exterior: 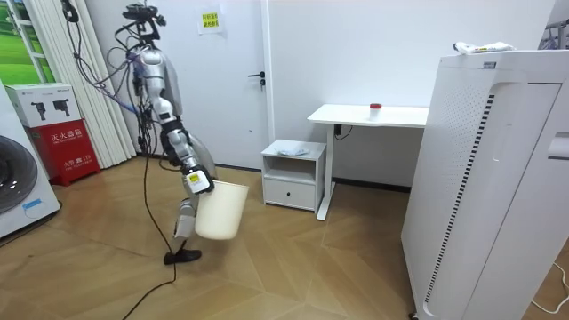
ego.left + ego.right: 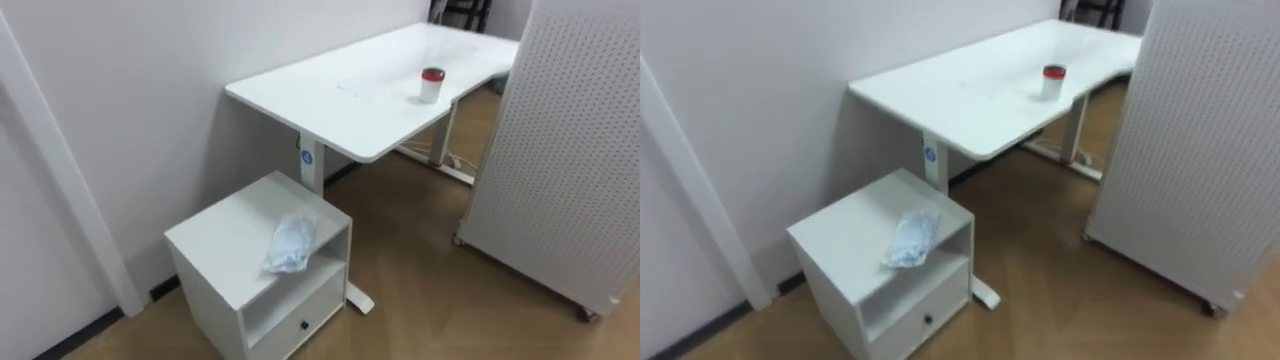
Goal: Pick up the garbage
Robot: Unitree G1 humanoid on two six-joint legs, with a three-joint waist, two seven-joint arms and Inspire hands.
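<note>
A small cabinet is tucked against the wall, and a crumpled bag is left lying on its top, near the front right edge. A desk is set just right of it along the same wall, with a jar on it. A perforated panel is stood further right. In the room view, a bin is seen left of the cabinet, right by the robot.

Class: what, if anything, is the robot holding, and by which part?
A white bin, apparently held by its upper rim at the right hand, seen in the room view. The grip itself is too small to make out.
</note>
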